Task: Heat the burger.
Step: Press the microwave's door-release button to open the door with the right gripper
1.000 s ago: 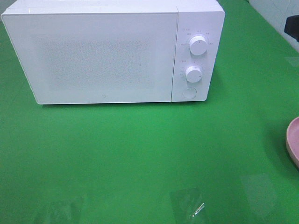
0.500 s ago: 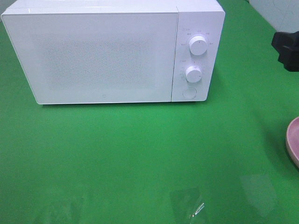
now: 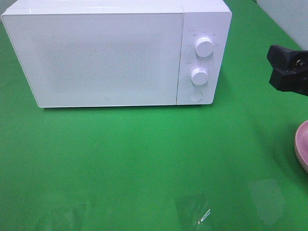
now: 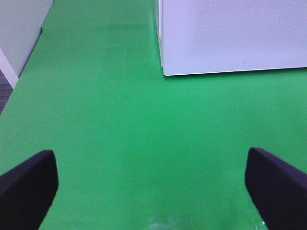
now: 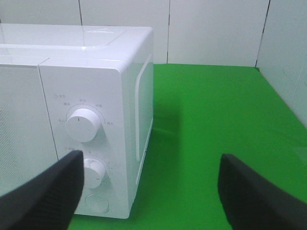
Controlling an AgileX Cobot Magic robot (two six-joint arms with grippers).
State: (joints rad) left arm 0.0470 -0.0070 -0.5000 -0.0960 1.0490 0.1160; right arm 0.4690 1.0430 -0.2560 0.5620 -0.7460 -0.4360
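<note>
Risk lies in aim. Left jaws and right jaws alike stand wide, holding nothing, and the white box-shaped microwave just ahead of the right jaws is shut. Its round door button sits close under two white dials, so a broad jaw could turn one instead. No burger shows. Only a pink round plate peeks in behind the right jaws on the green surface.

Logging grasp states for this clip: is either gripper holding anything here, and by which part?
Nothing is held. The left gripper and the right gripper both stand open and empty, the right one near the microwave.
</note>
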